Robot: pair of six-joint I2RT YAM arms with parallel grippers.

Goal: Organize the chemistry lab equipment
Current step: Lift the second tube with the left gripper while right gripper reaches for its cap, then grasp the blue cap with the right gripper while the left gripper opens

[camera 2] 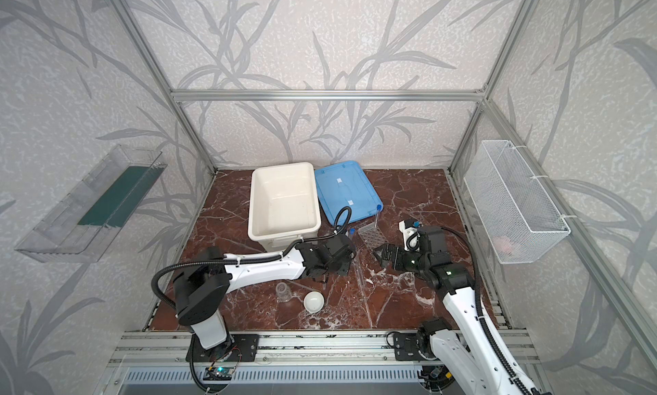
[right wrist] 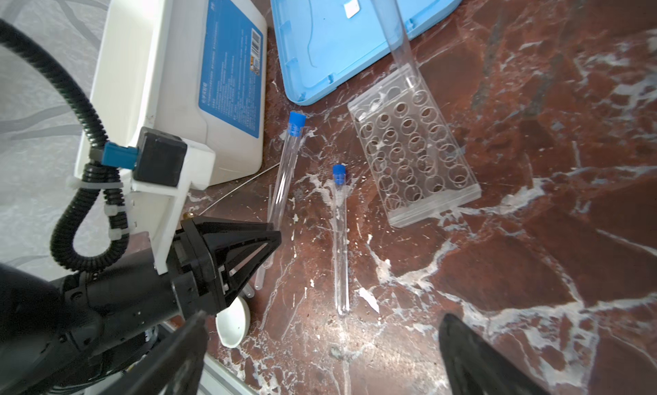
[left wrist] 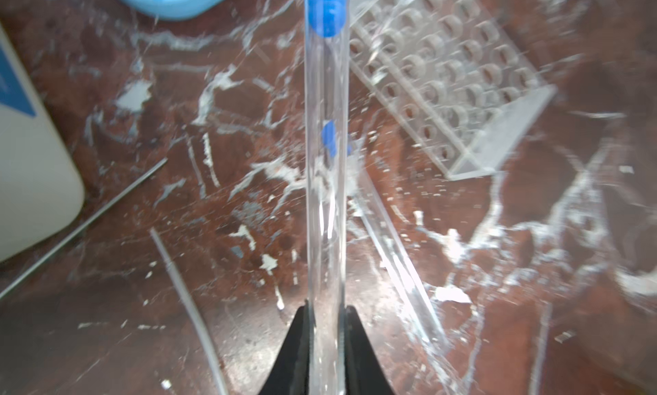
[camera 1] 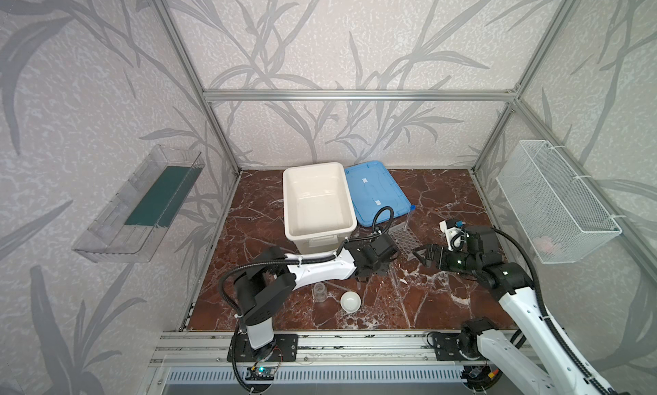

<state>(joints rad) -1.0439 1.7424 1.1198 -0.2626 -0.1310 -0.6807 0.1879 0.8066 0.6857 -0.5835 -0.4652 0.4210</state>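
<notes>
While a blue-capped test tube (left wrist: 325, 162) sits clenched in our left gripper (left wrist: 326, 311) near the clear rack (left wrist: 451, 84), another tube (right wrist: 339, 233) lies between them on red-brown marble (camera 1: 426, 304); our right gripper (right wrist: 325, 318) gapes empty beside the rack, leaf-patterned walls (camera 1: 355, 38) beyond.

Both top views looked down from high in front over the red-brown marble tabletop (camera 1: 444, 304); both wrist views sat close above it, sharing the clear grid-holed rack (right wrist: 412, 155).

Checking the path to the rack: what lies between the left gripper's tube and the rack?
A second capped tube lies on the table between the held tube and the rack, seen in the right wrist view.
</notes>
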